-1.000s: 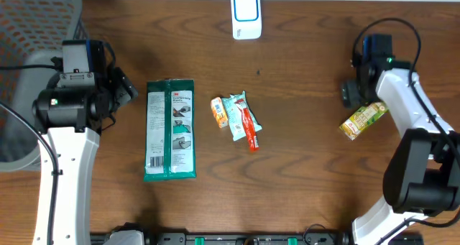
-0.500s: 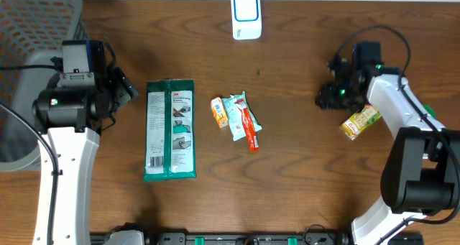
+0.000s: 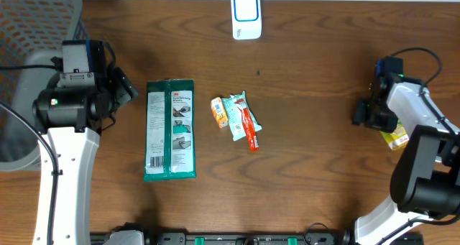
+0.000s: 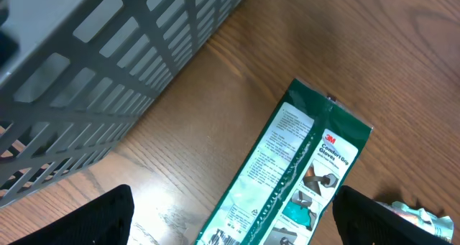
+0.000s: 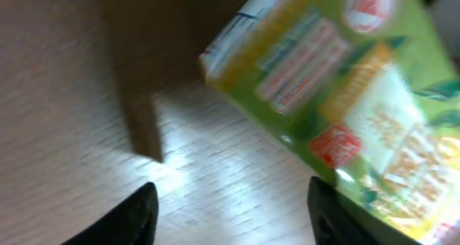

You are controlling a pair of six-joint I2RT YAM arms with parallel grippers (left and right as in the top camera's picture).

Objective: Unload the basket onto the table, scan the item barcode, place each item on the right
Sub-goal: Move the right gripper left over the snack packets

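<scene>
Overhead, the yellow-green packet (image 3: 394, 137) lies at the table's (image 3: 309, 173) right side, just beside the right gripper (image 3: 363, 115), whose fingers stand apart. The white scanner (image 3: 246, 15) sits well apart. The left gripper (image 4: 233, 220) hangs spread wide beside the green glove pack (image 3: 170, 130).

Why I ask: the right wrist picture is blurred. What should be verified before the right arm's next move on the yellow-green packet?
1. Right gripper open: ok, fingers apart with bare table between them.
2. Yellow-green packet between the jaws: not ok, it lies off to one side.
3. Barcode side of the packet findable: cannot tell, print is blurred.
4. Way to the scanner free: ok, only bare wood lies between.
5. Left gripper out of the way: ok, open, holding nothing, beside the glove pack.
</scene>
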